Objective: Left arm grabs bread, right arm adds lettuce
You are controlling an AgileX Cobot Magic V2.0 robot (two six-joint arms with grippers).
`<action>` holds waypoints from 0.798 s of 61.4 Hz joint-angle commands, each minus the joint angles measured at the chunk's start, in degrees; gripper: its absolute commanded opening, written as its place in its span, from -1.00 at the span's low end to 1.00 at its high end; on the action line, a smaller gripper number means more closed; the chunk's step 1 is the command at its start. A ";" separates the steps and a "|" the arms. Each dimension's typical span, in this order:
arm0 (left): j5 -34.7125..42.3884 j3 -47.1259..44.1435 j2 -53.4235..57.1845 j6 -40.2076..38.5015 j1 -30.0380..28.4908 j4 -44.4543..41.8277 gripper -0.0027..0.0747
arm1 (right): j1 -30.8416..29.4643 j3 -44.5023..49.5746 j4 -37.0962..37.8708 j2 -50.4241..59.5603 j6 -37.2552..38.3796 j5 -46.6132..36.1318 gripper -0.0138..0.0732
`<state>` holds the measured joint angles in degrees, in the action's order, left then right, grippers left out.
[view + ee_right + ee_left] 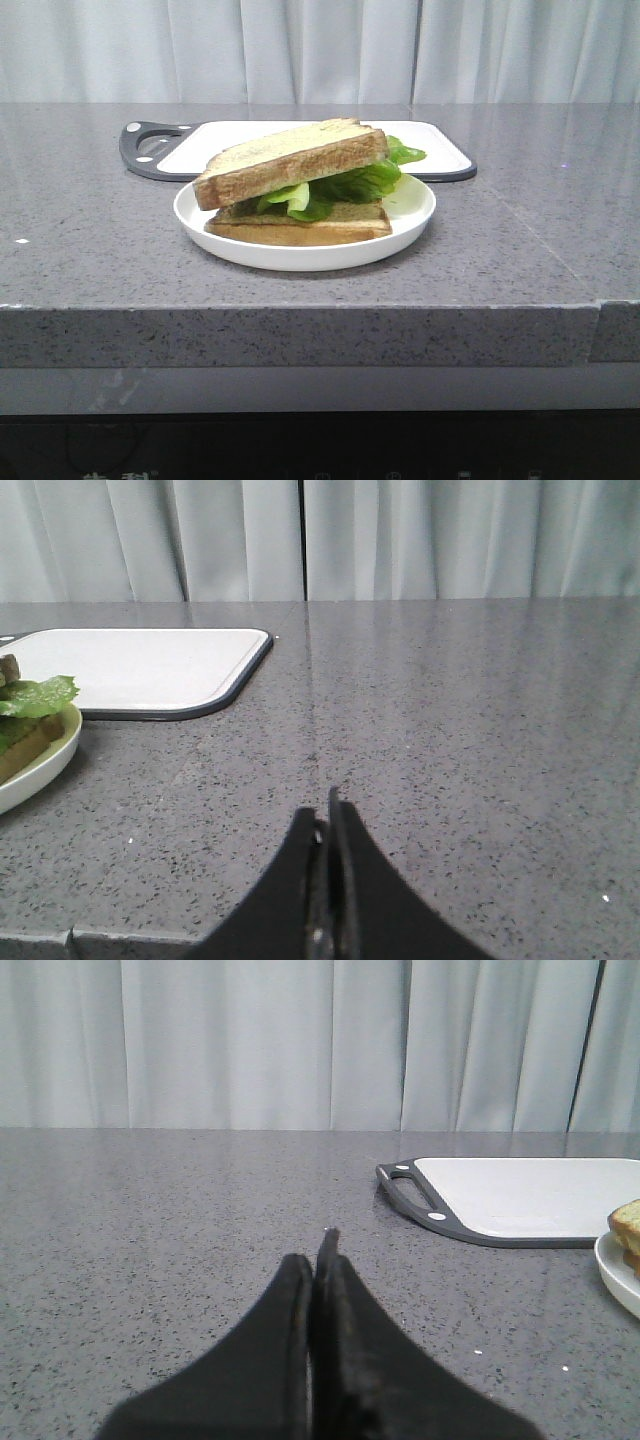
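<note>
The thick bread (290,158) lies tilted on top of the green lettuce (345,186), which rests on a thinner toasted slice (300,224) in a white plate (412,215) at the middle of the table. Neither arm shows in the front view. My left gripper (318,1260) is shut and empty, low over the table well left of the plate (620,1270); a bread corner (628,1222) shows there. My right gripper (322,815) is shut and empty, right of the plate (45,768), where a lettuce leaf (38,695) sticks out.
A white cutting board with a dark grey rim and handle (150,152) lies behind the plate; it also shows in the left wrist view (520,1195) and the right wrist view (140,665). The grey speckled counter's front edge (300,310) is near. Curtains hang behind.
</note>
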<state>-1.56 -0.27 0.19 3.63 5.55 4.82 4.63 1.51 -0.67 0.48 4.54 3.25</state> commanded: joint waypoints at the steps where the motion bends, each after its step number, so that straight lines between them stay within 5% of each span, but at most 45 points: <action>1: 4.81 -0.34 1.07 -0.38 -0.10 0.39 -0.98 | -0.40 -0.15 -0.70 1.34 -0.79 -5.86 -0.95; 49: 4.81 -0.34 1.07 -0.38 -0.10 0.39 -0.98 | -2.39 -0.15 -2.71 1.34 -2.49 -6.17 -0.95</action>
<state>-1.45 -0.27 0.19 3.63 5.55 4.82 2.67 1.51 -3.10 0.48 2.71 1.83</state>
